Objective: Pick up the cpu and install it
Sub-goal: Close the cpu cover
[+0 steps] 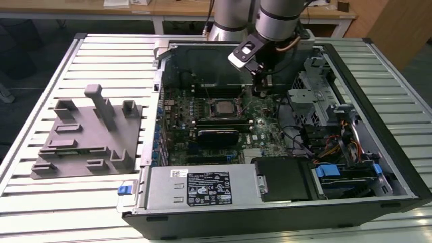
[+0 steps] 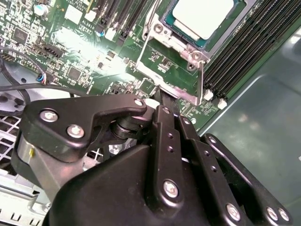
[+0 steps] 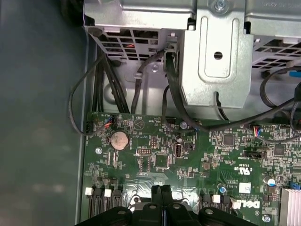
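Observation:
The cpu (image 1: 221,106) lies flat in the black-framed socket on the motherboard (image 1: 260,134) inside the open computer case; its shiny silver top (image 2: 203,15) also shows in the second wrist view. My gripper (image 1: 262,91) hangs over the board just to the exterior view's right of the socket, apart from the cpu. Its two black fingers (image 3: 159,194) are pressed together with nothing between them. In the second wrist view the gripper (image 2: 159,98) points at a silver metal retention frame (image 2: 175,66) that sits between it and the cpu.
A grey plastic fixture block (image 1: 88,134) stands on the slatted table at the exterior view's left. A metal drive cage (image 3: 221,61) with loose black cables (image 3: 141,80) rises close beside the gripper. Memory sticks (image 2: 240,52) flank the socket. The power supply (image 1: 202,186) fills the case's front.

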